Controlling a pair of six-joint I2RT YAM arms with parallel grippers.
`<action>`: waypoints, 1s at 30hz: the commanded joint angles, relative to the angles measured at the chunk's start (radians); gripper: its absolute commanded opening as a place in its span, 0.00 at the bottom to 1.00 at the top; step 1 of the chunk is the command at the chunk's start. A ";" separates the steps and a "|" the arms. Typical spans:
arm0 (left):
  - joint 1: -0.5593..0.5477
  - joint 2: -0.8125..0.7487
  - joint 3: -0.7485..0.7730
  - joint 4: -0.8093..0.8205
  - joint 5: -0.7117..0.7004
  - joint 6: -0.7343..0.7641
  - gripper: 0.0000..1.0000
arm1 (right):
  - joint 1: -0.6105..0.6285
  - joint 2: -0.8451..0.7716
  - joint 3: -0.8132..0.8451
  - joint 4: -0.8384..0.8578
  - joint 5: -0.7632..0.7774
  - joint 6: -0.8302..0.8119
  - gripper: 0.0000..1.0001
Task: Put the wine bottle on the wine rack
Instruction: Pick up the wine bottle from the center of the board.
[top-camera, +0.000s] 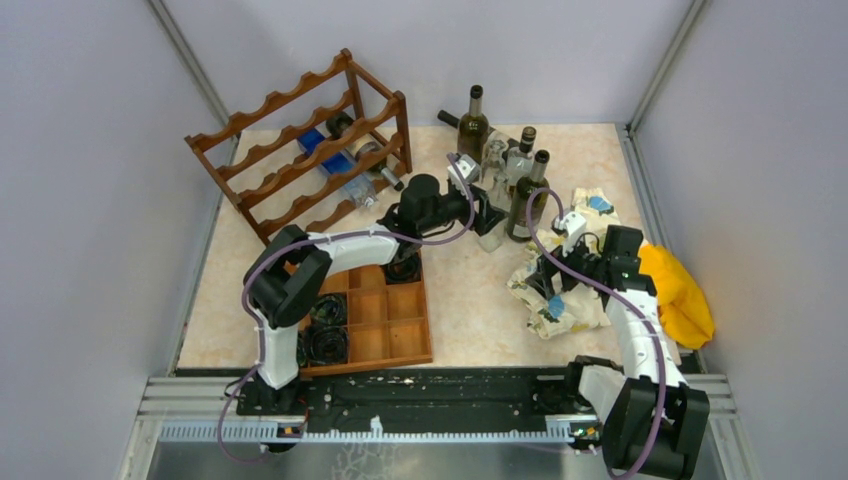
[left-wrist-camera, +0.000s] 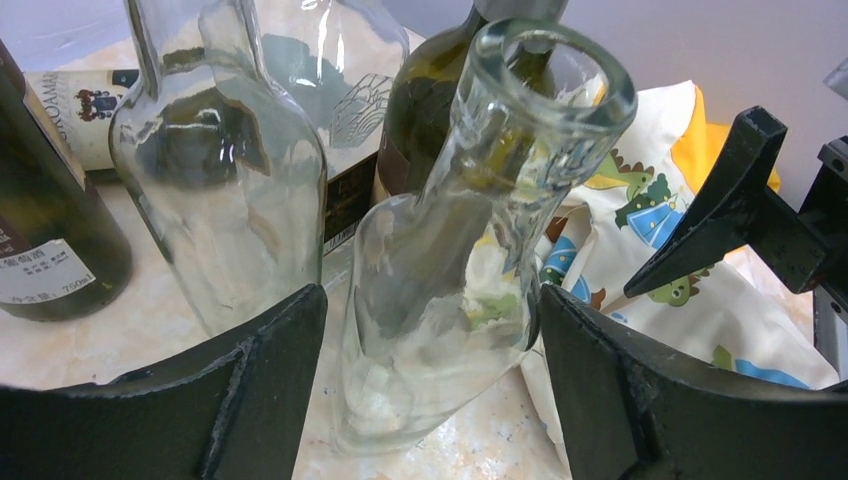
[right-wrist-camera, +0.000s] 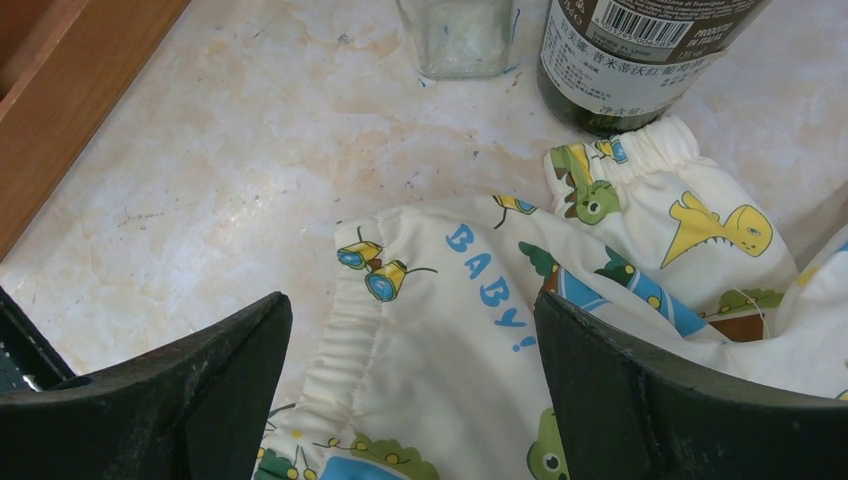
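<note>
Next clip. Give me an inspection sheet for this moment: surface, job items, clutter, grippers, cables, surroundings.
Surface: beige marbled tabletop, crowded at the back and right.
Job's things: wine rack at back left, bottles lying in it; clear bottle standing among dark bottles.
Clutter: compartment tray at near left; printed cloth and yellow cloth at right.
Grippers: left gripper open, its jaws either side of the clear bottle, no firm grip evident; right gripper open above the printed cloth.
Cables: purple cable looping along each arm; no snag seen.
Surroundings: grey walls on three sides; metal rail at the near edge.
</note>
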 joint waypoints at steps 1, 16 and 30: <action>-0.011 0.027 0.050 0.007 0.001 0.013 0.82 | -0.009 0.006 0.006 0.039 -0.024 -0.018 0.90; -0.014 -0.011 0.040 -0.014 0.106 0.063 0.05 | -0.010 0.004 0.006 0.039 -0.022 -0.019 0.90; -0.014 -0.267 -0.082 -0.165 0.195 0.244 0.00 | -0.010 0.012 0.008 0.037 -0.030 -0.021 0.90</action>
